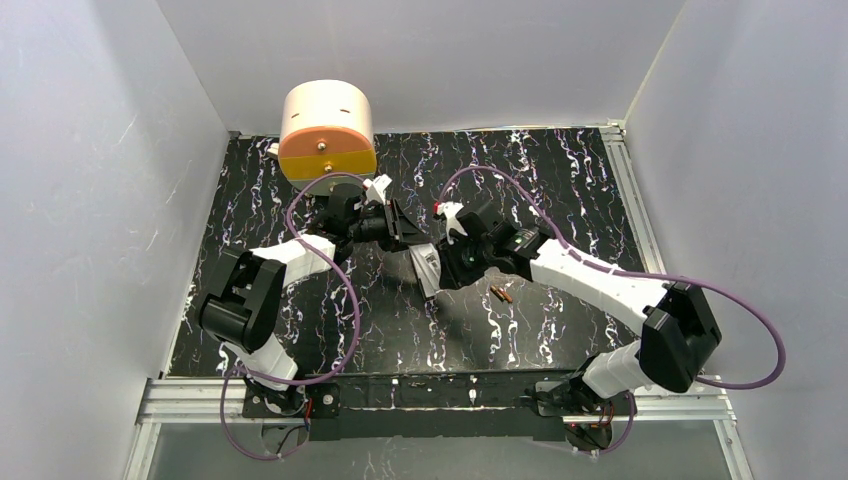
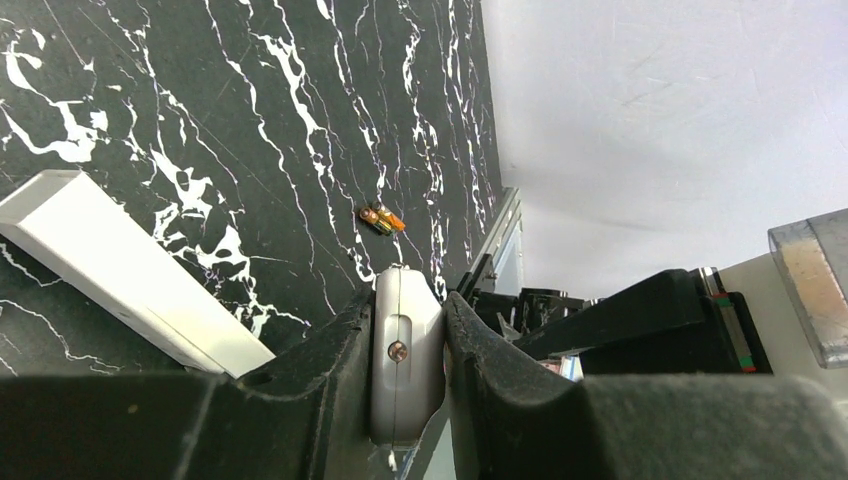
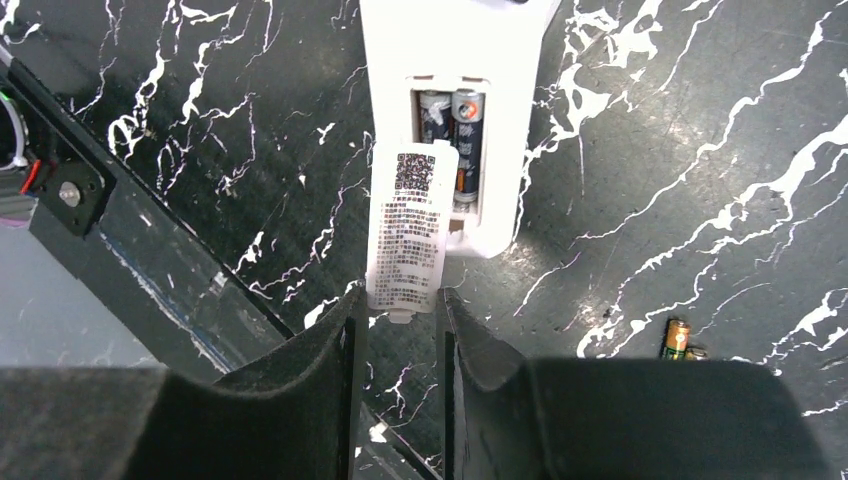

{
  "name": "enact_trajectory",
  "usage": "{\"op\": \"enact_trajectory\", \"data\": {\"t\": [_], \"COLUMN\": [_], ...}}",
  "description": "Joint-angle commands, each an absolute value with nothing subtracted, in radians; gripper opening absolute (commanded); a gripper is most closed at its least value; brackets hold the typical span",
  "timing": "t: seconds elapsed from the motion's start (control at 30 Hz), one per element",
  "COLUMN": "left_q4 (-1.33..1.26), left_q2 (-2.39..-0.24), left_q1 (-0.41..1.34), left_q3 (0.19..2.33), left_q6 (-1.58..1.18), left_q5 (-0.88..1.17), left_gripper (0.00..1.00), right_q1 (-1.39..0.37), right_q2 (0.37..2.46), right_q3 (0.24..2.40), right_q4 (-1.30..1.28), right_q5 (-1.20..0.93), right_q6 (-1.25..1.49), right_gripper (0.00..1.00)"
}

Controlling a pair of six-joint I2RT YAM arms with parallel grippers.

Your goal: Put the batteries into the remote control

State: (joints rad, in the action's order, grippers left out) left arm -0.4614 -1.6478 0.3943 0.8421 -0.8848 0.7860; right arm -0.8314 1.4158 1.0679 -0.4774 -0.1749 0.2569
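Observation:
My left gripper [image 1: 398, 228] [image 2: 408, 298] is shut on the white remote control [image 2: 405, 345], gripping it edge-on above the table. In the right wrist view the remote's back [image 3: 500, 120] faces the camera with its battery compartment open and two dark cells [image 3: 455, 130] inside. A white battery cover [image 3: 408, 230] with a QR label lies partly over the compartment. Its near end sits between the fingertips of my right gripper [image 3: 400, 300] [image 1: 440, 268], which touch its sides. Two copper-orange batteries [image 1: 501, 293] [image 2: 382, 219] [image 3: 678, 338] lie together on the black marble table, right of the grippers.
A round cream and orange canister [image 1: 327, 130] stands at the back left. A long plain white bar [image 2: 120, 265] shows beside the left fingers. White walls close in three sides. A metal rail [image 1: 440, 395] runs along the near edge.

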Motion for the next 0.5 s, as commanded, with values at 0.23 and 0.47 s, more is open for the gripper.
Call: {"op": "enact_trajectory", "data": {"t": [0.23,0.47], "left_q4": [-0.486,-0.486], "left_q2": [-1.596,-1.597], "left_q1": [0.395,0.395], "left_q3": [0.814,0.825], "left_q6": [-0.897,-0.908], "left_q5": [0.888,0.9], "left_gripper": [0.0,0.0], "right_q1": [-0.873,-0.887], "right_q2": [1.453,1.467], "right_q3": [1.163,1.164], "right_q4": [-0.509,-0.51], "right_q5": [-0.071,-0.062], "right_q6": [0.211,0.21], "right_gripper": [0.3,0.3]}}
